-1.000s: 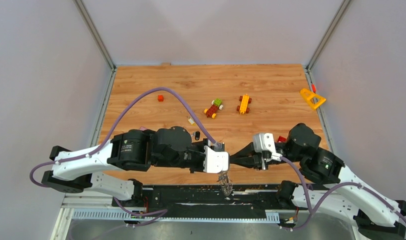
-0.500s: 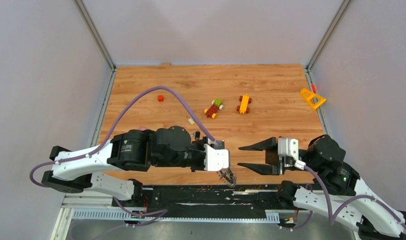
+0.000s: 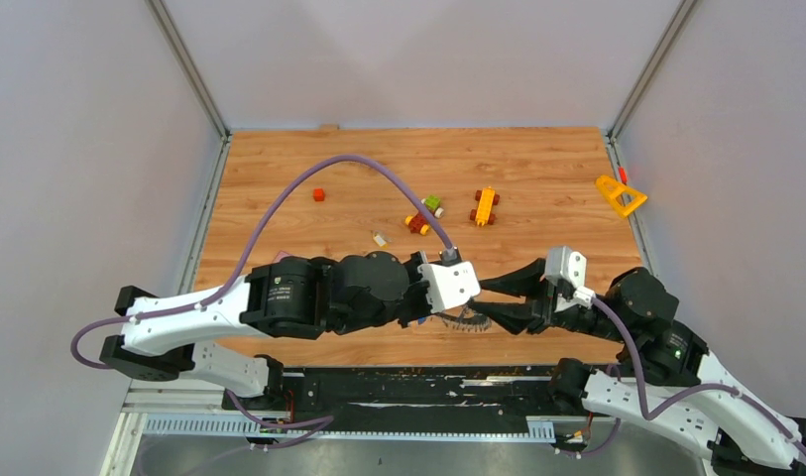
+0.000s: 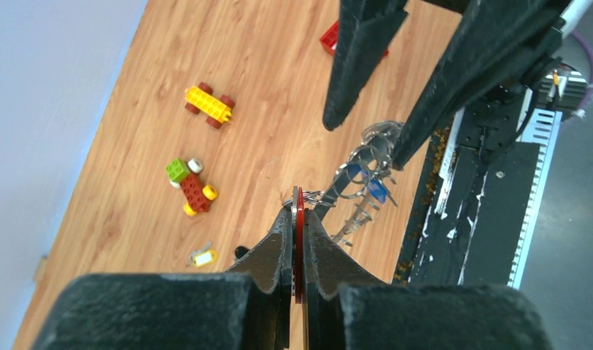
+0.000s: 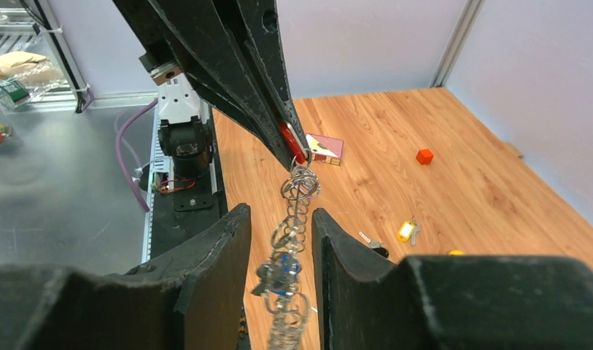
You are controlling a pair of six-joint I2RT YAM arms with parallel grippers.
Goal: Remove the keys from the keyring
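Silver keyring (image 5: 294, 232) chain, w/ a blue-headed key (image 5: 281, 271) among its loops, hangs over the near edge of the wood table (image 3: 537, 169) btwn the arms. We see the left gripper (image 4: 298, 216) clamped on a red key head (image 5: 292, 141) at its top. The right gripper (image 5: 280, 216) has its fingers (image 5: 213, 270) apart, straddling the chain.

Two arms: white plastic link shells (image 3: 185, 315), black cylindrical joint housings (image 3: 289, 296), white square wrist blocks (image 3: 450, 283); lilac round cables (image 3: 359, 161), one arching at upper centre of frame; black tapered textured fingers (image 4: 268, 257)
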